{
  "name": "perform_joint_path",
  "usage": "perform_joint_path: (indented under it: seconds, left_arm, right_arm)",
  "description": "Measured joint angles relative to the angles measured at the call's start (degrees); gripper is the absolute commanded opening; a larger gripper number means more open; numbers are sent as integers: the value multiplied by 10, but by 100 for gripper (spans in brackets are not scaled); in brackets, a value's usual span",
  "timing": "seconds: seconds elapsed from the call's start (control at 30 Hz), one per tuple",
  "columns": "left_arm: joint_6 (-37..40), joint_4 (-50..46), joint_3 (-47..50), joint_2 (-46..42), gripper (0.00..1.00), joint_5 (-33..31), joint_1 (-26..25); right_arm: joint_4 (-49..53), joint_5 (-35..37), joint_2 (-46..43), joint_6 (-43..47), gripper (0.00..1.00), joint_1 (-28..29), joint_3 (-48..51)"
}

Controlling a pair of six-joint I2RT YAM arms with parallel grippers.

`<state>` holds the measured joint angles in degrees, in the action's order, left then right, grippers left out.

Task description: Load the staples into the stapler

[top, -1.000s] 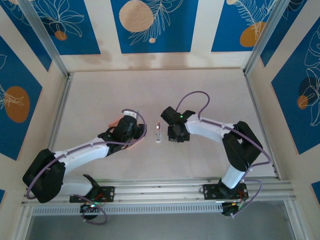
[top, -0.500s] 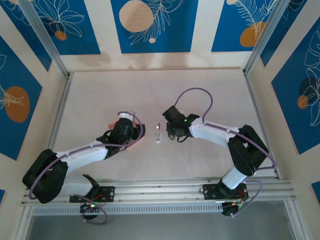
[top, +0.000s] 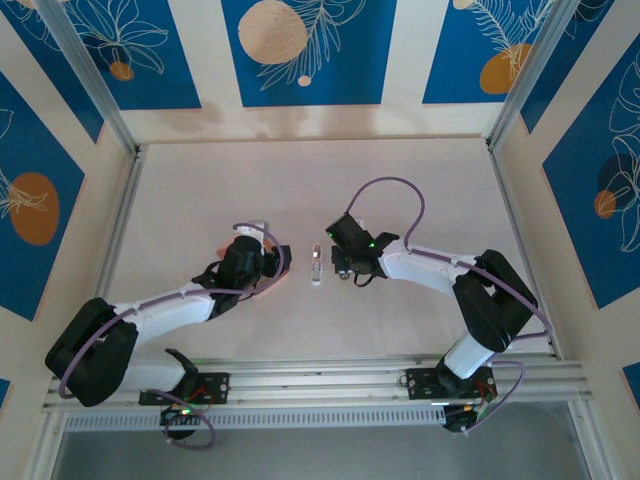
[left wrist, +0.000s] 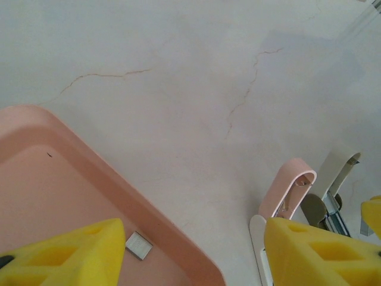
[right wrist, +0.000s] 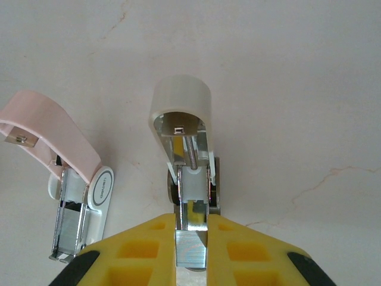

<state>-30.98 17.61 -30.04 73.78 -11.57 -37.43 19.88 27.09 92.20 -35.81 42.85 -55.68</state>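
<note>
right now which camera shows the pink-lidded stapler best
Right wrist: the pink-lidded stapler lies open, lid raised, metal channel exposed. Left wrist catches its pink lid at lower right; top external shows it as a tiny pale sliver between the arms.

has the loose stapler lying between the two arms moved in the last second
No. The loose stapler lies at the same spot, with the same gap from the front rail.
</note>
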Motion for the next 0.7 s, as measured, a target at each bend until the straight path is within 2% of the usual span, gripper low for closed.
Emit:
perform_joint_path:
  seconds: [0.7]
  left_arm:
    - [14,16,0,15,62,10,2]
  right_arm:
    - [-25,-1,30,8,17,-5,4]
